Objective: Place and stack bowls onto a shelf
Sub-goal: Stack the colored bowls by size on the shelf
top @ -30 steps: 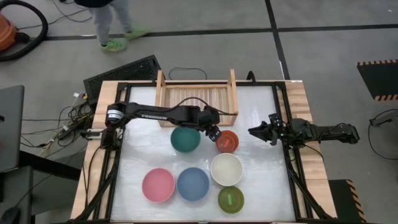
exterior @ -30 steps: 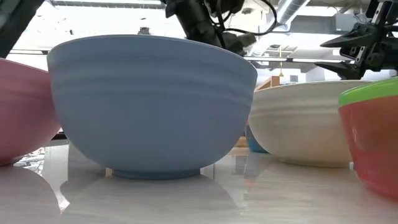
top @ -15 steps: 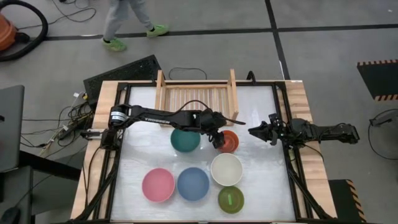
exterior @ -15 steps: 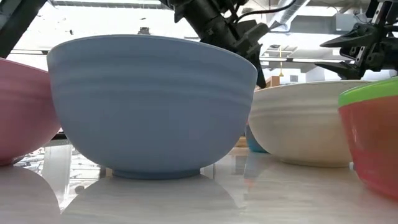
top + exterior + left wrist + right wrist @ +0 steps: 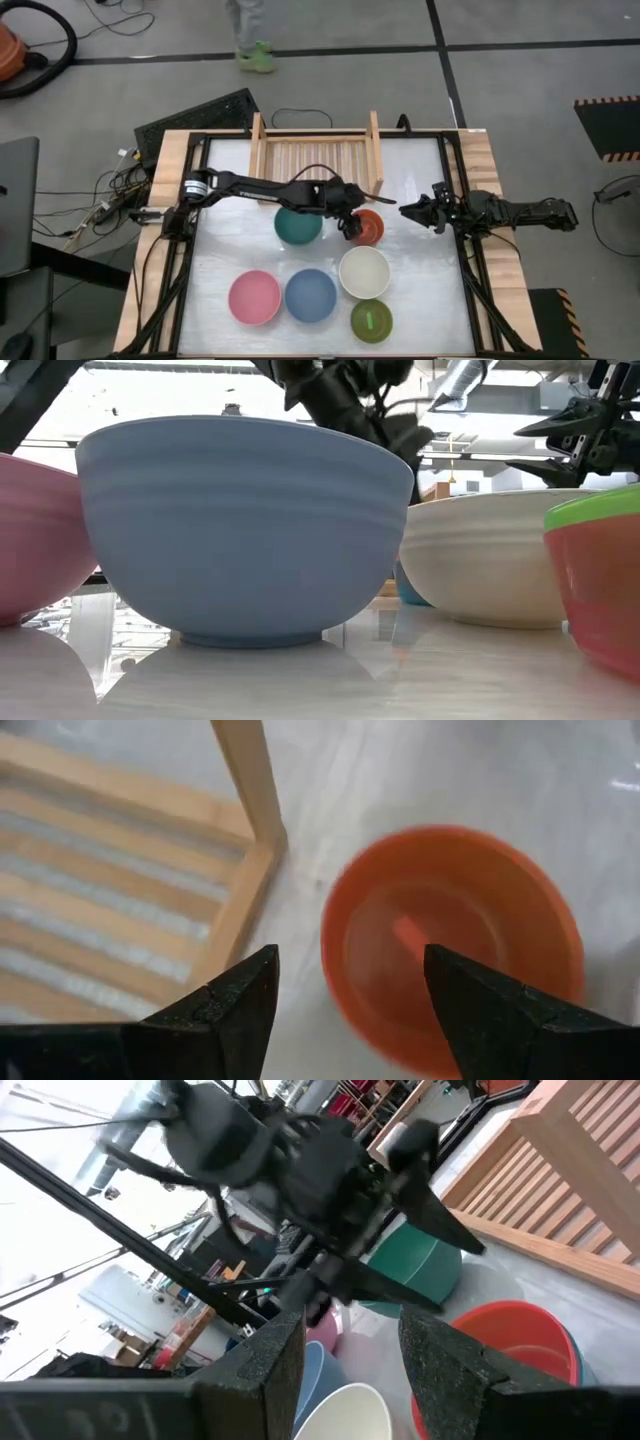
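Observation:
A small red-orange bowl [image 5: 370,228] sits inside a blue bowl on the white table, just near the right front corner of the wooden shelf [image 5: 316,158]. My left gripper [image 5: 349,227] hangs open over the bowl's left rim, slanting down; in its wrist view [image 5: 350,1010] the fingers stand either side of that rim [image 5: 335,955] without touching it. The teal bowl [image 5: 298,225] sits to the left of the gripper. My right gripper [image 5: 404,211] waits open at the table's right side, pointing level toward the red-orange bowl [image 5: 510,1335].
The cream-white bowl [image 5: 364,271], the blue bowl [image 5: 311,295], the pink bowl [image 5: 254,297] and the olive-green bowl [image 5: 371,320] stand on the near half of the table. The shelf's slatted base [image 5: 100,920] holds no bowl. A person walks on the floor beyond the far edge.
My left gripper has moved a little toward the table's right and near edges and sunk toward the red-orange bowl, rolling about its own axis as it went. The bowls have stayed where they were. The person behind the table has walked to the right.

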{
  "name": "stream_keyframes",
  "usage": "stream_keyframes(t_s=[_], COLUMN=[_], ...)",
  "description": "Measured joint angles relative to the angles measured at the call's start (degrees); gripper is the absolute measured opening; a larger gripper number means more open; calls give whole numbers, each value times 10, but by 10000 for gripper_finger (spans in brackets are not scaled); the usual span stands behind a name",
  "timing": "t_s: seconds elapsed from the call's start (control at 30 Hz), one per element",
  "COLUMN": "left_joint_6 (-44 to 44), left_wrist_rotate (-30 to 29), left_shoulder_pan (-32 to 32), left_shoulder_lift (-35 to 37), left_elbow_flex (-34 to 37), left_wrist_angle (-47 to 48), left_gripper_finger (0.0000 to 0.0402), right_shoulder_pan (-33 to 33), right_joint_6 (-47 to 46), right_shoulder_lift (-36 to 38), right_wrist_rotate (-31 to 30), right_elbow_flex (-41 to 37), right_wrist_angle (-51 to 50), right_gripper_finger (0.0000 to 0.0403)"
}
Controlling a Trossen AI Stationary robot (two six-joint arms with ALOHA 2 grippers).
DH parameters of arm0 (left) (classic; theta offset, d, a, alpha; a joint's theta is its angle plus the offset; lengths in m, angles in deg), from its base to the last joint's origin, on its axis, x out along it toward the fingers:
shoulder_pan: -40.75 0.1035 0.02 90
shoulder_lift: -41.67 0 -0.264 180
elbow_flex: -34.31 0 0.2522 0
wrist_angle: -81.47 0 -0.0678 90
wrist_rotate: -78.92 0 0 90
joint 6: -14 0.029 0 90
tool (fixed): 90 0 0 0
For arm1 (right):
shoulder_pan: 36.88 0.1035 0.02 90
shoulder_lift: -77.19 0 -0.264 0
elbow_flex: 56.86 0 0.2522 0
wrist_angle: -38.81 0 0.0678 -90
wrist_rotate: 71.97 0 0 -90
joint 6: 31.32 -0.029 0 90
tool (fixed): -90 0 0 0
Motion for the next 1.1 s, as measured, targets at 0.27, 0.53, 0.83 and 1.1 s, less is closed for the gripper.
stream_keyframes(t_s=[0.27, 0.53, 0.83, 1.1], left_joint_6=[-33, -29, -30, -41], left_wrist_rotate=[-64, -63, -63, -52], left_shoulder_pan=[0, 1, -1, -2], left_shoulder_lift=[-21, -33, -43, -55], left_elbow_flex=[0, -1, -1, -1], left_wrist_angle=[14, 1, 3, 7], left_gripper_finger=[233, 215, 171, 134], right_shoulder_pan=[0, 1, 3, 4], right_joint_6=[0, 0, 0, 0], right_shoulder_lift=[0, 0, 0, 0], right_wrist_rotate=[0, 0, 0, 0], right_elbow_flex=[0, 0, 0, 0], right_wrist_angle=[0, 0, 0, 0], right_gripper_finger=[189, 189, 189, 189])
